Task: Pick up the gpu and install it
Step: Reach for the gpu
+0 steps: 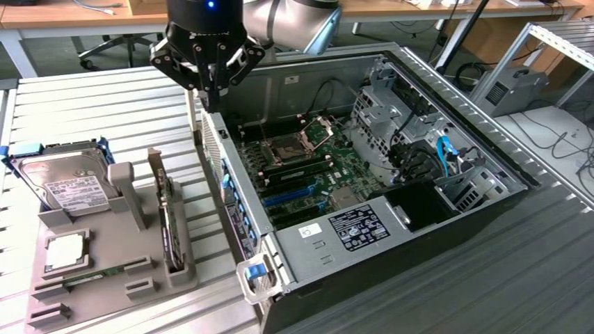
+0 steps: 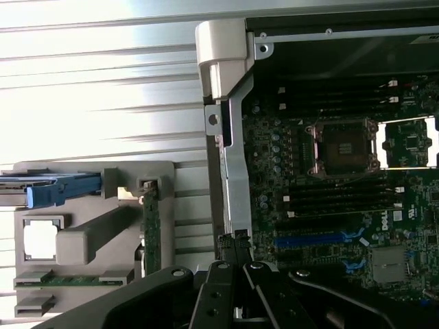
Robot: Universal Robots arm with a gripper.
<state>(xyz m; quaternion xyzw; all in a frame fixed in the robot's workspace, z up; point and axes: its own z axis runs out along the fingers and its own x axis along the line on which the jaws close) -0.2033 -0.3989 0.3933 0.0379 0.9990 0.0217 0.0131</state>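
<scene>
Item 1, tool (image 1: 211,103): I read it as narrow, fingers pressed together, poised over the rear wall of the open computer case (image 1: 307,90).
Item 2, gpu (image 1: 165,209): upright on edge in the grey holder (image 1: 111,243) on the table (image 1: 93,104), outside the case on the exterior view's left, well apart from the tool.

The gpu (image 1: 165,209) edge-on away from the hand (image 1: 211,103), lower edge sunk unseen in holder (image 1: 130,275) slot, one end hidden behind hand's links in wrist view, arm (image 1: 288,21) cropped above hand, hard drive (image 1: 69,182) label unreadable.
</scene>
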